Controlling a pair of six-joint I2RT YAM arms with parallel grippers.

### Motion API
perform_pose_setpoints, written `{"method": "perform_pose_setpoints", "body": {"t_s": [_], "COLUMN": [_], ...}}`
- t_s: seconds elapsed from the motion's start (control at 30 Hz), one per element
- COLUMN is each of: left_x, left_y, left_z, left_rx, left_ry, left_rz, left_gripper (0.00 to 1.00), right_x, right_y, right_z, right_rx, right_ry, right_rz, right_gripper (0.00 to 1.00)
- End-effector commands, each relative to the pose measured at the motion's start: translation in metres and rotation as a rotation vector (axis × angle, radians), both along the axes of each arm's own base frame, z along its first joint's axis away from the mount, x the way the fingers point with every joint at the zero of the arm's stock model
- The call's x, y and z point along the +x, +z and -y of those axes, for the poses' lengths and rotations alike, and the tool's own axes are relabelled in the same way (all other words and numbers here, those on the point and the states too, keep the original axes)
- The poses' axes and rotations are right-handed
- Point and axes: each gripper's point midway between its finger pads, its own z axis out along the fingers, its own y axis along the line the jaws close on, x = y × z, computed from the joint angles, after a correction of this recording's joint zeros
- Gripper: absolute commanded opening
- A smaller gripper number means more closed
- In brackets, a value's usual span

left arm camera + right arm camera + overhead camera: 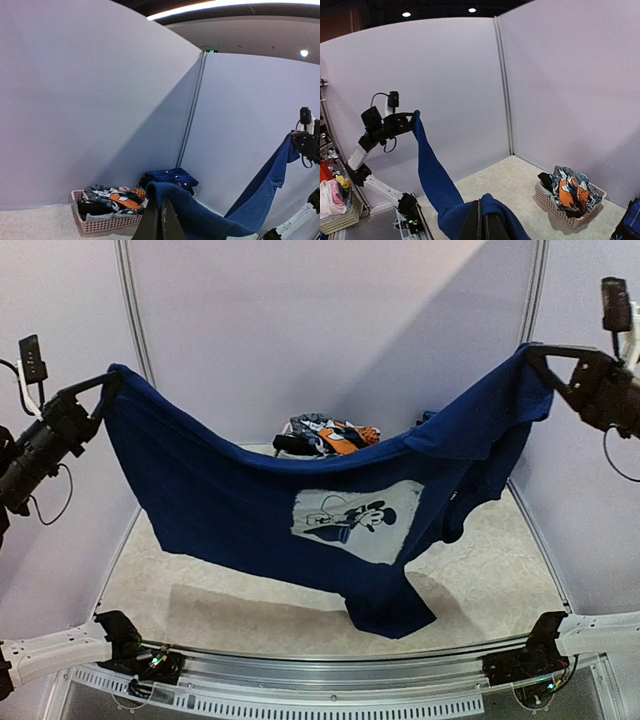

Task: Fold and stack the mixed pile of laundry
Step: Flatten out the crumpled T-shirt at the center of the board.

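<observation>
A navy T-shirt (250,500) with a pale cartoon print (355,518) hangs stretched in the air between my two grippers, sagging in the middle above the table. My left gripper (108,383) is shut on its left corner, high at the far left; the cloth drapes over its fingers in the left wrist view (161,206). My right gripper (530,352) is shut on the right corner, high at the far right, also shown in the right wrist view (484,209). The rest of the laundry pile (335,432), orange, blue, black and white, lies in the basket behind the shirt.
A pale pink slatted basket (107,224) stands at the back of the beige table (490,570). A folded dark blue garment with buttons (170,177) lies to its right by the back corner. Purple walls close the back and sides.
</observation>
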Motion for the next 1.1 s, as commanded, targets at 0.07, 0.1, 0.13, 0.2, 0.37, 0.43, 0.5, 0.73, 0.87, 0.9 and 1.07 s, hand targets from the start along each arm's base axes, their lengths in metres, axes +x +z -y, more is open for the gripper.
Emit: {"method": "perform_pose_setpoints", "body": {"t_s": [0.07, 0.1, 0.13, 0.2, 0.37, 0.43, 0.5, 0.73, 0.87, 0.9, 1.07], "left_x": [-0.039, -0.043, -0.045, -0.042, 0.021, 0.067, 0.103, 0.18, 0.199, 0.204, 0.222], "left_y": [0.04, 0.044, 0.047, 0.049, 0.016, -0.026, -0.074, -0.282, -0.354, -0.364, -0.393], "left_z": [-0.004, -0.005, -0.005, -0.008, -0.017, -0.018, -0.015, -0.001, -0.008, -0.009, -0.007], "left_rx": [-0.031, -0.034, -0.037, -0.039, 0.065, 0.172, 0.283, 0.512, 0.553, 0.557, 0.585], "left_ry": [-0.115, -0.122, -0.127, -0.107, 0.148, 0.319, 0.433, 0.519, 0.552, 0.558, 0.566], "left_rz": [0.099, 0.108, 0.111, 0.098, -0.115, -0.275, -0.405, -0.83, -0.957, -0.97, -0.979], "left_gripper": [0.0, 0.0, 0.0, 0.0, 0.0, 0.0, 0.0, 0.0, 0.0, 0.0, 0.0], "right_x": [-0.053, -0.054, -0.052, -0.048, 0.029, 0.074, 0.121, 0.24, 0.281, 0.289, 0.321], "right_y": [0.045, 0.05, 0.055, 0.062, 0.046, 0.013, -0.034, -0.265, -0.355, -0.364, -0.408], "right_z": [0.031, 0.037, 0.043, 0.054, 0.077, 0.075, 0.062, 0.014, 0.015, 0.018, 0.027], "right_rx": [0.038, 0.047, 0.06, 0.088, 0.053, -0.064, -0.225, -0.587, -0.645, -0.631, -0.585], "right_ry": [0.086, 0.068, 0.035, -0.026, -0.433, -0.621, -0.78, -0.808, -0.806, -0.807, -0.789], "right_rz": [0.074, 0.079, 0.074, 0.066, -0.062, -0.152, -0.247, -0.689, -0.842, -0.864, -0.951], "right_gripper": [0.0, 0.0, 0.0, 0.0, 0.0, 0.0, 0.0, 0.0, 0.05, 0.06, 0.16]}}
